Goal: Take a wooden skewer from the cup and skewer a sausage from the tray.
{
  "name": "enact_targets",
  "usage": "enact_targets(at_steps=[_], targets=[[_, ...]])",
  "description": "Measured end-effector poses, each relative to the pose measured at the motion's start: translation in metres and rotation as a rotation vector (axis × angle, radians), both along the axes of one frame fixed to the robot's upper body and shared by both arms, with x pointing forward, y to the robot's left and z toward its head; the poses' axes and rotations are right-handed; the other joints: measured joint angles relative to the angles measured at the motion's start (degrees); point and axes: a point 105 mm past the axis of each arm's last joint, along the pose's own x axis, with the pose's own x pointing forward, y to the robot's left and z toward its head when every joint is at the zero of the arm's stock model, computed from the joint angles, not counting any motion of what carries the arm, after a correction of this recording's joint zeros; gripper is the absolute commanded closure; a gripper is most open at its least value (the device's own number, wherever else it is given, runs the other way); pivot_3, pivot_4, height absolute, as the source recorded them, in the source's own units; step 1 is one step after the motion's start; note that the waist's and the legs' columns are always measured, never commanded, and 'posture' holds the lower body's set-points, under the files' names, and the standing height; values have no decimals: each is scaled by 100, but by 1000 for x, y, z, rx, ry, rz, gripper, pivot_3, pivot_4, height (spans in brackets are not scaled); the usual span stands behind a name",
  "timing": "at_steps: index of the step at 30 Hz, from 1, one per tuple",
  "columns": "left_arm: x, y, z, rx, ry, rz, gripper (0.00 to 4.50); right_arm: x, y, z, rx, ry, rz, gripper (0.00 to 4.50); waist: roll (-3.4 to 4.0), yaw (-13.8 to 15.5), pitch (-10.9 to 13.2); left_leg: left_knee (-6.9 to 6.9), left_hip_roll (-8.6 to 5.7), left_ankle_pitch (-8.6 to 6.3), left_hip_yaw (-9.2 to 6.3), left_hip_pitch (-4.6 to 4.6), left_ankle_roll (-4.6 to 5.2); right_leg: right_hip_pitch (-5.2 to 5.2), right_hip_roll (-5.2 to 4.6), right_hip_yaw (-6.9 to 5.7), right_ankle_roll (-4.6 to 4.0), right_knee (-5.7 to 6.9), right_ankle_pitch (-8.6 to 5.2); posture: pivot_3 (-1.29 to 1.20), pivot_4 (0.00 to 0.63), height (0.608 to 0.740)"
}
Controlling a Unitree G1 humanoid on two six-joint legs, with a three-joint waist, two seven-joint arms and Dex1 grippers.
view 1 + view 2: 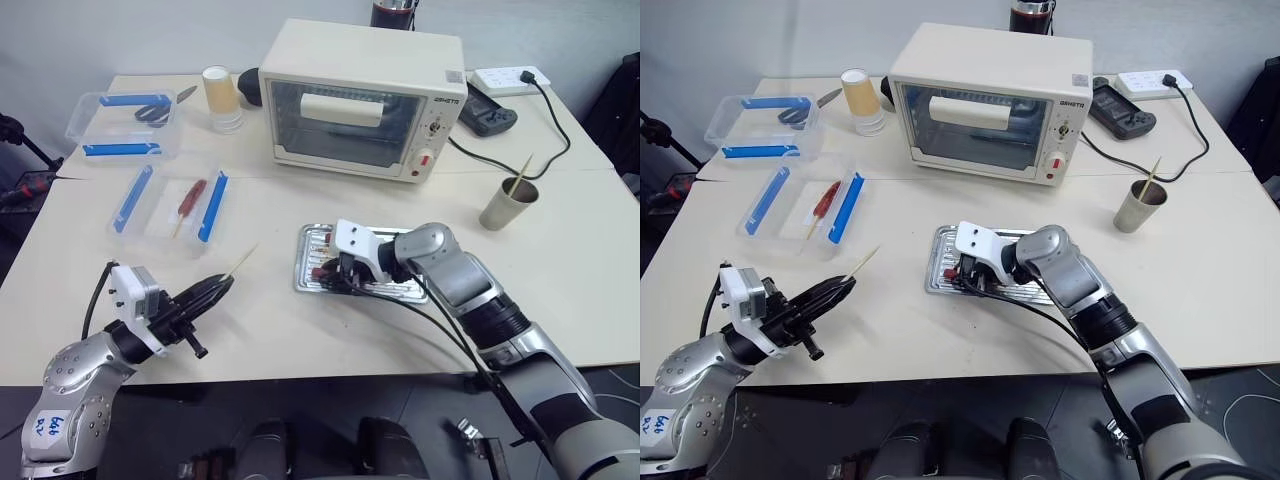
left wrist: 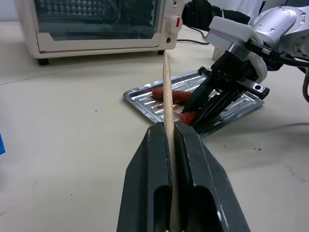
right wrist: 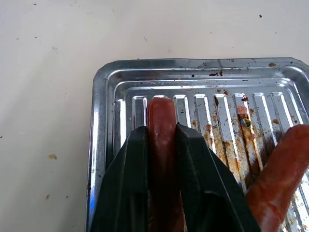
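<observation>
The left gripper hangs over the near left part of the table, its two black fingers pressed tight on the wooden skewer. The stick's pale tip juts past the fingertips, pointing far and to the right, toward the tray. In the left wrist view the skewer runs straight up between the pads, with its point in line with the tray beyond. The tray sits mid-table, just near of the toaster oven, and its ribbed bottom carries brown grease stains. The right gripper reaches down into the tray's left end, pointing left. Its fingers are narrowed around the sausage, which lies lengthwise between them, its rounded end poking out past the fingertips over the ribs. The pads touch the sausage on both sides. A second sausage lies just beside the first in the tray, angled, free of the fingers. The skewer tip and the gripped sausage are well apart, with bare table between them. The cup stands far right of the tray, near the table's right side, with another skewer leaning out of it. A yellow-tan cup stands left of the oven, and two clear boxes with blue clips lie on the left.
</observation>
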Motion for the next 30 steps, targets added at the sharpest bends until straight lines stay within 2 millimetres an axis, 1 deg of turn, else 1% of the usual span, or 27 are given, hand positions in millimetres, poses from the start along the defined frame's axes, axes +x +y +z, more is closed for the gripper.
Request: enact_targets(at_steps=[5, 8, 11, 13, 16, 19, 22, 24, 30], targets=[[0, -2, 1, 17, -1, -20, 4500, 0, -5, 1, -5, 4, 3, 3721, 0, 2, 0, 0, 0, 0, 2, 0, 0, 0, 0, 0, 0, 0, 0, 0, 150, 740], [-1, -6, -2, 68, 10, -63, 4500, -4, -8, 9, 30, -3, 38, 3721, 0, 1, 0, -1, -1, 0, 3, 0, 0, -1, 0, 0, 0, -1, 0, 0, 150, 740], [-5, -11, -7, 154, 26, -136, 4500, -17, -11, 25, 77, -35, 143, 3721, 0, 4, 0, -3, -1, 0, 13, -1, 0, -2, 1, 0, 0, -2, 0, 0, 150, 740], [-9, -14, -10, 197, 36, -185, 4500, -29, -18, 39, 85, -75, 247, 3721, 0, 12, 0, -3, -1, -1, 14, -1, 1, -1, 0, 0, 0, -5, 0, 0, 150, 740], [-10, -23, -12, 219, 39, -242, 4500, -40, -22, 49, 91, -108, 338, 3721, 0, 4, 0, -3, 1, -1, 14, 0, 1, -1, 2, 0, 0, -3, 0, 0, 150, 740], [-7, -32, -6, 228, 13, -286, 4500, -46, -21, 51, 85, -110, 378, 3721, 0, 5, 0, -2, 2, 0, 14, 0, 1, -1, 2, 1, 0, -2, 0, 0, 150, 740], [-5, -37, -4, 234, -1, -306, 4500, -47, -21, 52, 82, -111, 386, 3721, 0, 6, 0, -2, 2, 0, 13, 0, 0, -1, 2, 1, 0, -2, 0, 0, 150, 740], [-5, -41, -4, 238, -2, -322, 4500, -47, -22, 51, 79, -108, 381, 4019, 0, 6, 0, -2, 2, 0, 14, 0, 1, -1, 2, 1, 0, -3, 0, 0, 150, 740], [-5, -44, -4, 247, -5, -345, 4500, -45, -24, 49, 66, -105, 357, 4019, 0, 11, 0, -1, 1, 0, 14, 0, 0, -1, 1, 1, 0, -3, 0, 0, 150, 740]])
